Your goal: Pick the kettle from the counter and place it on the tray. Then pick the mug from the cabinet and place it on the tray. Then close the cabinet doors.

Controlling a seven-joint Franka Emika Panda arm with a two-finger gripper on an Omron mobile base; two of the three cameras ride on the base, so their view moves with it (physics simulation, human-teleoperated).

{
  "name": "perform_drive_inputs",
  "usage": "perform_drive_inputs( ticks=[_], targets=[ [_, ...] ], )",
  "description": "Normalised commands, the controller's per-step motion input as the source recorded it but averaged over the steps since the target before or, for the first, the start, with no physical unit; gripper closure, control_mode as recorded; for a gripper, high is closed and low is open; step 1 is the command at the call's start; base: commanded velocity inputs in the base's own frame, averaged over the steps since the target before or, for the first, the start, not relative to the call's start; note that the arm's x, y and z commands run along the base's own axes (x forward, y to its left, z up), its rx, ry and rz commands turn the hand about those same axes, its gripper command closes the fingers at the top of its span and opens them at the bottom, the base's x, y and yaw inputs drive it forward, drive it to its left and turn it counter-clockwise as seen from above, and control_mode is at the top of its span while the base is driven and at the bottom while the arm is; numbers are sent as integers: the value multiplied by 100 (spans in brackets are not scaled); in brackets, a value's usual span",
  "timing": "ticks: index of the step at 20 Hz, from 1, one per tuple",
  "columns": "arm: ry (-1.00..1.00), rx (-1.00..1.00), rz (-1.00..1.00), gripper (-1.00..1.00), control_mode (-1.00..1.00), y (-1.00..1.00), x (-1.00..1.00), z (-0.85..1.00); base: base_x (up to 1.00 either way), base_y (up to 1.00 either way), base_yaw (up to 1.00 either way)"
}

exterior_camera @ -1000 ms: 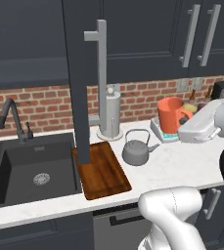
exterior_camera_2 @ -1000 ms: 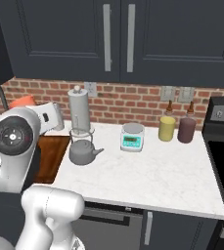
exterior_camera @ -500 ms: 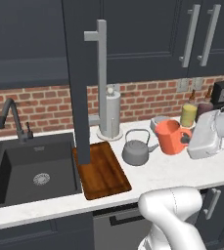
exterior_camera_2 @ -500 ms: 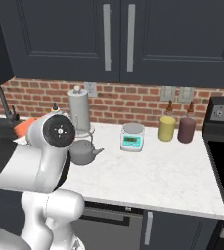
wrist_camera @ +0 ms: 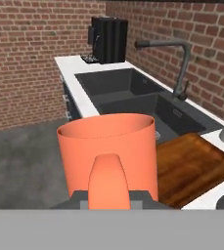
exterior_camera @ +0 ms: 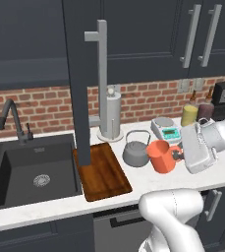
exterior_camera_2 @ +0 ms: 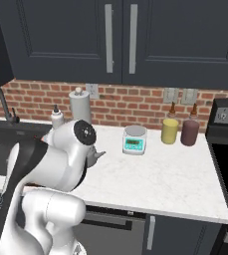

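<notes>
Tool (exterior_camera: pixel 177 156) clamped on orange mug (exterior_camera: pixel 161 156) handle, arm reaching leftward, mug upright in front of kettle (exterior_camera: pixel 135 151)

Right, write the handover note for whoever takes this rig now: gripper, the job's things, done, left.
Gripper: shut on the mug by its handle, carried in the air, in front of the kettle.
Kettle: on the counter beside the tray, not on it.
Tray: bare, next to the sink.
Cabinet door: open.
Done: mug is out of the cabinet.
Left: kettle onto tray, mug onto tray, close doors.
</notes>
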Motion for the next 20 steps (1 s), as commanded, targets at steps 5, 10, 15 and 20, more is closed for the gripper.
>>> perform_drive_inputs(
  ticks=[5, 10, 15, 20],
  targets=[
    [-3, 13, 12, 100, -100, 39, 21, -79, 0, 0, 0],
    [0, 10, 3, 100, -100, 39, 39, -66, 0, 0, 0],
    [0, 6, 0, 100, -100, 38, 34, -63, 0, 0, 0],
    [0, 0, 0, 100, -100, 30, 29, -61, 0, 0, 0]
  ],
)
